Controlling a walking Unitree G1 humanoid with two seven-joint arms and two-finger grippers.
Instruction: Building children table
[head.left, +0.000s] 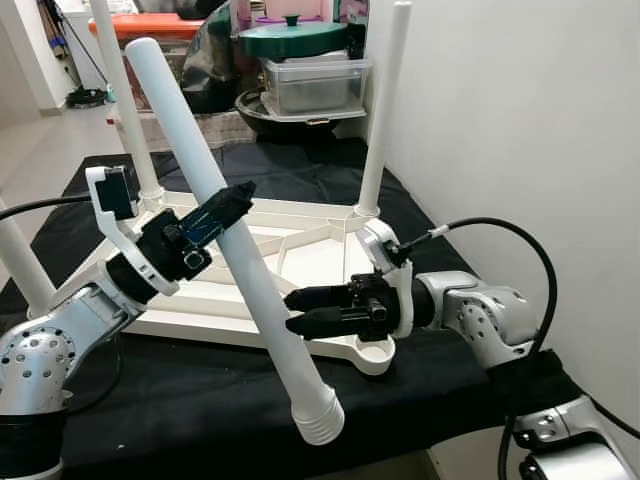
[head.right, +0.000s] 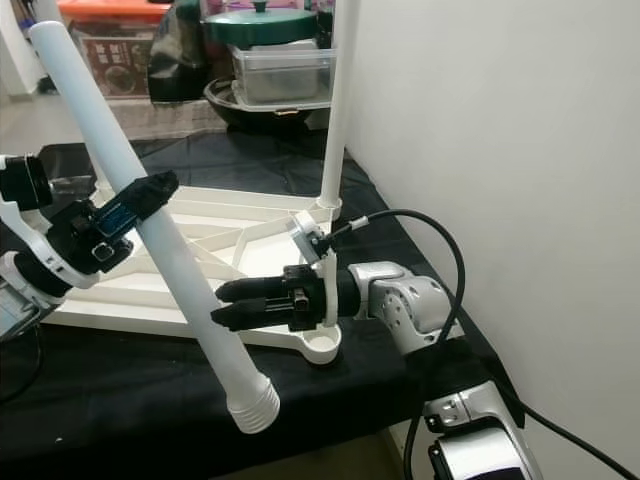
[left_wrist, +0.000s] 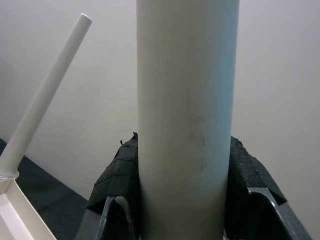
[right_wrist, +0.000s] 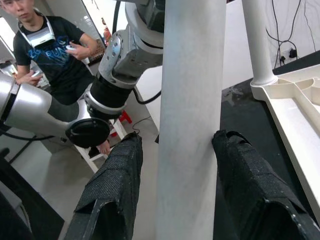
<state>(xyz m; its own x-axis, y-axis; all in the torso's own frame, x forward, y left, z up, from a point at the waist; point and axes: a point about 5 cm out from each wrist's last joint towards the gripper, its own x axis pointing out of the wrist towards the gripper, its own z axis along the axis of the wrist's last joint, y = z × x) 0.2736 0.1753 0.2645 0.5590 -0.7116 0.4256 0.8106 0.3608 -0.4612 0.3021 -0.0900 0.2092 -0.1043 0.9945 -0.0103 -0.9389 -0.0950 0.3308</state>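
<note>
1. Loose table leg (head.left: 232, 230): a white tube, tilted, its ribbed end (head.left: 318, 416) low and toward the robot, hanging past the near edge of the upturned tabletop (head.left: 300, 250); its plain end rose up and away to the left.
2. Left gripper (head.left: 228, 205): pinched the loose table leg at about mid-length, one black finger (left_wrist: 116, 175) pressed on each side of the tube, as seen in the left wrist view.
3. Right gripper (head.left: 300, 311): reached in from the right, lower on the same leg, its fingers spread with the tube just ahead of their tips. In the right wrist view one finger (right_wrist: 112, 187) stood slightly apart from the tube, the other (right_wrist: 250, 185) lay just beside it; whether that one touched, I cannot tell.
4. Upturned tabletop: white, ribbed underside up, resting on a black cloth (head.left: 200, 410) over a bench. A fitted leg (head.left: 383, 110) stood upright at the far right corner, another (head.left: 122, 100) at the far left, a third (head.left: 22, 260) at the near left. The near right corner socket (head.left: 373, 352) was open, just below the right gripper.
5. Containers beyond the bench: a clear plastic tub (head.left: 315, 82), contents not discernible, with a green lidded pot (head.left: 293, 38) on top.
6. Edges: a white wall (head.left: 520, 130) close along the right side of the bench; open floor (head.left: 40, 140) to the far left.
7. A person (right_wrist: 47, 50) in a dark shirt stood behind the robot, visible in the right wrist view.
</note>
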